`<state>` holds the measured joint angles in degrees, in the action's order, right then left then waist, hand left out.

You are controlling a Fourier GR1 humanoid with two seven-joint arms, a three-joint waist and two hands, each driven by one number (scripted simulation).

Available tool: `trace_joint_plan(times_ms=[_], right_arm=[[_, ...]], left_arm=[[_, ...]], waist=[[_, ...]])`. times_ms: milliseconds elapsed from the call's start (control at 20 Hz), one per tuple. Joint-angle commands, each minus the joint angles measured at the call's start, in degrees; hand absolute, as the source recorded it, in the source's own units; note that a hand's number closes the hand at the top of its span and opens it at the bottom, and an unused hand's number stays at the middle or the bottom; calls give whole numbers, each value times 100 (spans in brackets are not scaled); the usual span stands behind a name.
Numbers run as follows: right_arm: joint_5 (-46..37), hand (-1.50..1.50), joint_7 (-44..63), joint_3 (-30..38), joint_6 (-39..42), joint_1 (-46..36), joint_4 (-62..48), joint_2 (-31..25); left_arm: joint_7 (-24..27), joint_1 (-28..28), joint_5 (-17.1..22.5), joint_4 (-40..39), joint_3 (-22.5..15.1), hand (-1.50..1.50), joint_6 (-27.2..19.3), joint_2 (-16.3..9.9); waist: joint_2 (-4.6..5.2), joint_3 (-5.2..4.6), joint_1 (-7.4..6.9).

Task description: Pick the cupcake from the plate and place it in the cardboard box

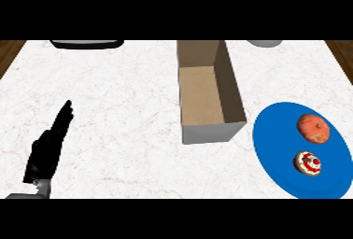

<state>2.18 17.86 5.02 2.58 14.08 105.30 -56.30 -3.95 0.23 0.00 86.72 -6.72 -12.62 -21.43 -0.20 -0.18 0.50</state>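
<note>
- The cupcake (309, 163) sits on the blue plate (276, 140) at the right side of the counter (117, 116), in the plate's nearer half, towards the view's lower edge.
- It shows a pale round top with red bits and a dark red spot in the middle, and nothing touches it.
- Just beyond it on the same plate lies a round orange-red fruit (314, 128), close to the cupcake but apart from it.
- The plate reaches the view's right edge, so its far right rim is cut off.
- The cardboard box (207, 93) stands open-topped in the middle of the counter, long and narrow, running away from the robot.
- Its near end wall faces the view, and its brown floor shows bare inside.
- The box stands just left of the plate, with a narrow strip of white marbled counter between them.
- The left hand (47, 149) shows at the lower left, black, with its fingers straight and pointing up and away over the counter; it is released and holds nothing.
- A short piece of its grey forearm (38, 186) shows at the lower edge beneath it.
- The left hand is well apart from both the box and the plate.
- The right hand appears nowhere in the view.
- At the far edge a dark object with a grey middle (86, 44) lies at upper left, and a grey rounded object (265, 43) at upper right; both are cut off, and I cannot tell what they are.
</note>
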Motion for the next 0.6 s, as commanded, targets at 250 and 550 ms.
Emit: trace_joint_plan(times_ms=[250,550], right_arm=[[147,-150,2419,-652,879,-596,1053,-119],[-682,-150,2512,-767,1074,-735,654,707]], left_arm=[[-230,-33,-31,237,60,0,146,77],[-203,115,-308,276,156,0,200,220]], waist=[[24,13,-96],[16,18,-53]])
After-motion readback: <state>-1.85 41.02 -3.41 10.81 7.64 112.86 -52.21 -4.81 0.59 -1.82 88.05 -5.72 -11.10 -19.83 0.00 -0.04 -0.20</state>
